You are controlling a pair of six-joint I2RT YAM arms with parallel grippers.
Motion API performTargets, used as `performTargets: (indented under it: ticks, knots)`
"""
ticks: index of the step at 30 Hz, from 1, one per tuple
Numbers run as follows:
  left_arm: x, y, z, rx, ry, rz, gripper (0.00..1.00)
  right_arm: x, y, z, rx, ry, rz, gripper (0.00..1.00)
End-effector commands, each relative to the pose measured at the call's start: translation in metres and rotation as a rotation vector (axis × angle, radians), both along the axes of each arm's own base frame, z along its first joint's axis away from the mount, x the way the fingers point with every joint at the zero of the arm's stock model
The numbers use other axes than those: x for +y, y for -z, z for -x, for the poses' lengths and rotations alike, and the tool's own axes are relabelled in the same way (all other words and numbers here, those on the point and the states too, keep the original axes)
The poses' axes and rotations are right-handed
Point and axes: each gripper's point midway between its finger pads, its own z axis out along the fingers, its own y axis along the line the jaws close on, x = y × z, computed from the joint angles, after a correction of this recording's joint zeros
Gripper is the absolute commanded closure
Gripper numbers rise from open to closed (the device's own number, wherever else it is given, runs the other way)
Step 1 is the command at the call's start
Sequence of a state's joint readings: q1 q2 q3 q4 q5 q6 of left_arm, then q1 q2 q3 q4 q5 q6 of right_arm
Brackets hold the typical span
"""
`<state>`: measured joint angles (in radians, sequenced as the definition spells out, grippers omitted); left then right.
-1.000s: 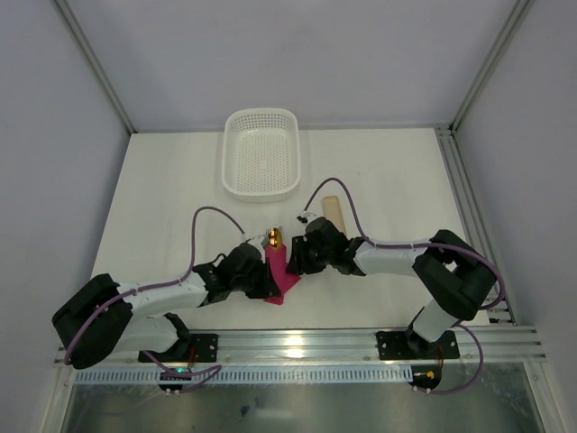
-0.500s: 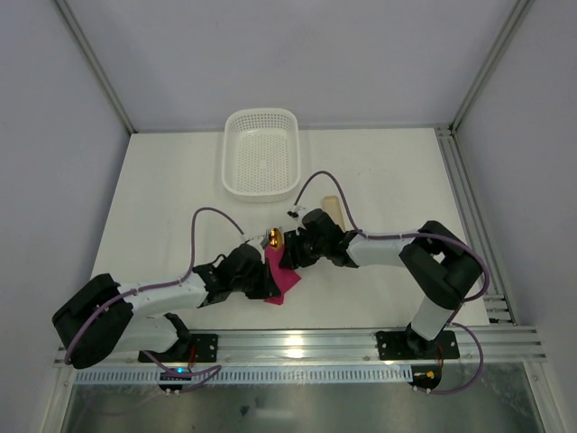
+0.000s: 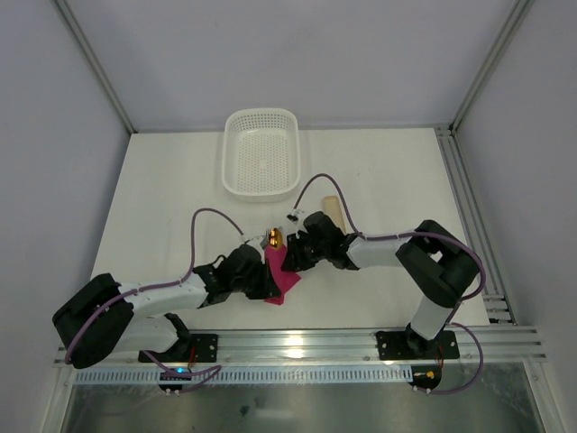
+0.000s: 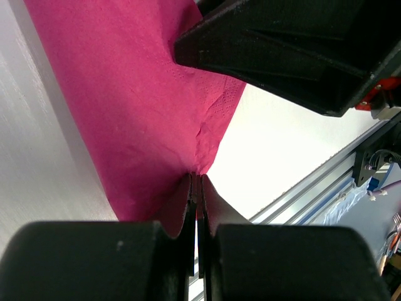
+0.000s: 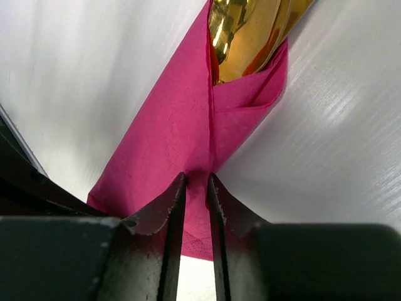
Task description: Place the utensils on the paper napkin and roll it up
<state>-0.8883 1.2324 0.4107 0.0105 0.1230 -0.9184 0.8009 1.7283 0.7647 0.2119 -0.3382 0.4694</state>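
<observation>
The left hand (image 4: 197, 182) is pressed together on a fold at the near edge of the thin magenta-pink paper napkin (image 4: 131, 94). Its two fingers (image 4: 222, 210) meet with only the paper caught between them. From that pinch the napkin spreads away ahead of the hand and is creased just beyond the fingertips. The white counter (image 4: 282, 157) shows on either side of the napkin. The black body of the right hand (image 4: 294, 44) sits ahead and to the right of the left hand, close over the sheet.

The right hand is still closing on the napkin. In its own wrist view its fingers (image 5: 166, 204) stand narrowly apart, with a ridge of pink paper filling the gap between them. Ahead of this hand the napkin runs out as a folded, tube-like wrap lying on the counter. At the far end of the wrap the shiny gold head of a slim metal utensil (image 5: 250, 31) pokes out of the open paper, and the rest of it is hidden inside. Whether other cutlery lies in the wrap cannot be told.

From above, the two hands face each other across the napkin, the left hand on its left side and the right hand on its right, both low at the counter. The gold head shows just beyond both hands. A pale beige flat oblong strip (image 3: 332, 209) lies on the counter just beyond the right hand's wrist. A white perforated plastic basket (image 3: 261, 165) stands well beyond both hands, towards the far side of the counter
</observation>
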Motion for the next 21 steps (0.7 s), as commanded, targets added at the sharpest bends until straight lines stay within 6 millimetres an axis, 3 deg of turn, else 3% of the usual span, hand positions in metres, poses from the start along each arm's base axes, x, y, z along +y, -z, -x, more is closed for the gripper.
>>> performTargets:
  ticks: [1, 7, 10, 14, 15, 17, 18, 21]
  knots:
    - [0.001, -0.001, -0.005, -0.021, -0.032, -0.005, 0.99, -0.016, 0.011, 0.009, 0.015, 0.014, 0.053, 0.77]
    - [-0.003, -0.005, -0.011, -0.015, -0.061, -0.001, 0.99, -0.018, 0.015, 0.011, 0.024, 0.021, 0.055, 0.95]
    - [0.004, -0.008, -0.014, -0.001, -0.117, -0.034, 0.95, -0.018, 0.016, 0.01, 0.022, 0.024, 0.056, 0.96]
    - [0.003, -0.04, -0.04, -0.067, -0.205, -0.031, 0.91, -0.019, 0.016, 0.009, 0.014, 0.03, 0.057, 0.96]
    - [-0.001, -0.059, -0.055, -0.105, -0.238, -0.012, 0.89, -0.019, 0.016, 0.008, 0.015, 0.035, 0.056, 0.96]
    - [0.0, -0.07, -0.067, -0.12, -0.251, -0.03, 0.88, -0.019, 0.016, 0.01, 0.017, 0.033, 0.054, 0.96]
    - [-0.005, -0.086, -0.077, -0.145, -0.255, -0.01, 0.87, -0.019, 0.016, 0.009, 0.018, 0.034, 0.052, 0.96]
    - [-0.002, -0.081, -0.097, -0.137, -0.259, -0.074, 0.9, -0.02, 0.016, 0.009, 0.014, 0.041, 0.054, 0.96]
